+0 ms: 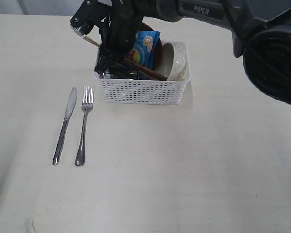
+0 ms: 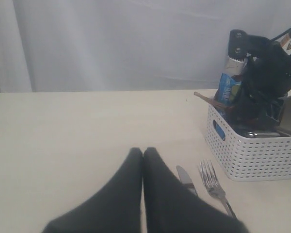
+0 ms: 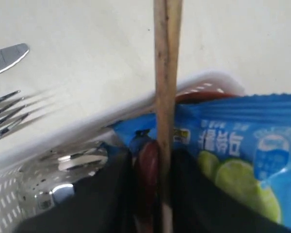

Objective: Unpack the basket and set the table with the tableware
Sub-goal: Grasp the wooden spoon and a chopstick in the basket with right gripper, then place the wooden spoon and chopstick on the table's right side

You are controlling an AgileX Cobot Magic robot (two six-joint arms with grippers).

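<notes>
Jaws of the right gripper [image 3: 153, 162], down inside the white perforated plastic basket [image 1: 143, 92], grip the red-brown wooden spoon [image 3: 146, 167], with the slim wooden chopsticks passing in front. On the left gripper [image 2: 143, 151] the jaws are pressed together, empty, over the pale beige table [image 1: 184, 170], where the steel knife [image 1: 64, 126] and steel fork [image 1: 83, 128] lie beside the basket.

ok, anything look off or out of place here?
Only the blue chip bag: a snack standing in the basket beside the bowl. The chopsticks poke out over the basket's rim at a slant. The knife and fork lie neat and parallel on the table.
</notes>
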